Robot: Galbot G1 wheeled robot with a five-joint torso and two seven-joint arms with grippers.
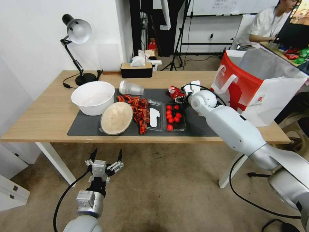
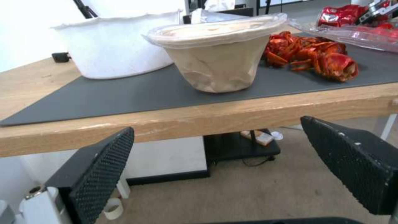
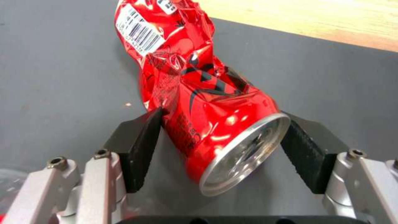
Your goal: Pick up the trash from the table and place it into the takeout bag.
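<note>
Crushed red can (image 3: 195, 93), lying on its side on the dark grey mat (image 3: 62, 77) near the mat's far edge, toward the right end of the table (image 1: 48, 119). Its long axis runs away from the right wrist camera: the silver round end faces the wrist, the crumpled barcode end points toward the bare wood strip beyond the mat. The right gripper (image 3: 219, 149) brackets the can's round end, one black pad (image 3: 143, 146) touching each flank; the jaws stand about two-thirds open, closed onto the can. In the head view the can (image 1: 175, 92) sits just behind the clear tray of red fruits (image 1: 174, 117), with open mat to its left up to the clear plastic cup (image 1: 130, 88). The takeout bag (image 1: 257, 87) stands upright at the table's right end, just beside the right arm, its mouth open upward. The left gripper (image 1: 106, 159) hangs below the table's near edge over the carpet, jaws spread wide, facing the round beige dish (image 2: 215, 49).
</note>
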